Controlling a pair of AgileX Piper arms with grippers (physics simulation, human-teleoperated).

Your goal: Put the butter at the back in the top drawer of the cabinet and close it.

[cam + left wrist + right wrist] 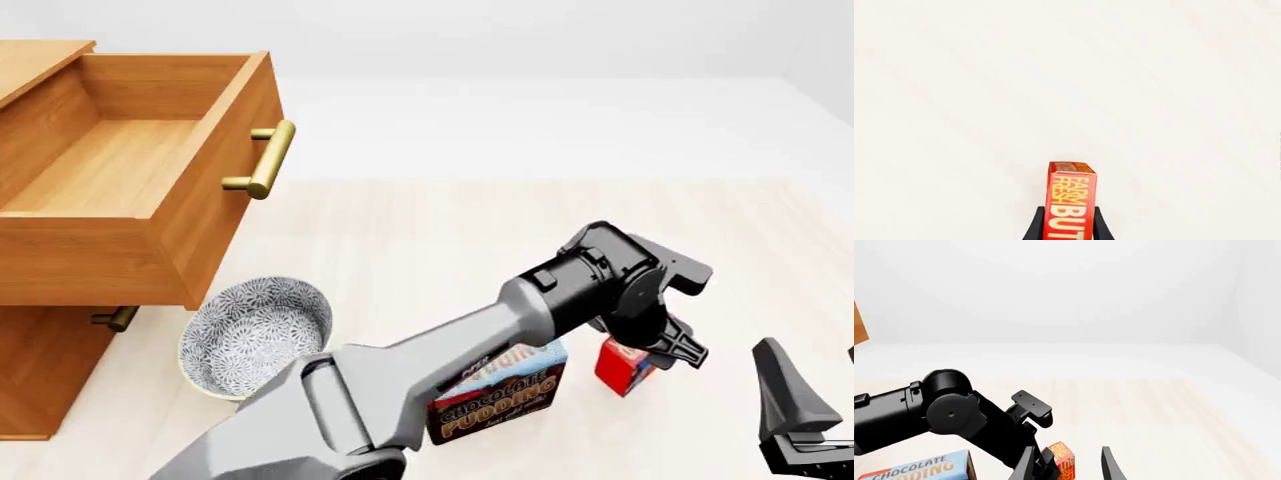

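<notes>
left gripper clamps the butter, long axis running along the fingers; right gripper open, empty.

butter reads "farm fresh but…"; pudding box reads "chocolate pudding".

Front view: fixed, high, behind the arms, facing forward and down over the table; takes in the cabinet at left and the far wall

Left wrist view: behind the left gripper, looking along the fingers straight onto bare tabletop; very close, butter at the middle of the lower edge

Right wrist view: low, near table height, facing forward toward the far wall; the left arm crosses it

Shared: butter in all three; pudding box in front and right wrist views
</notes>
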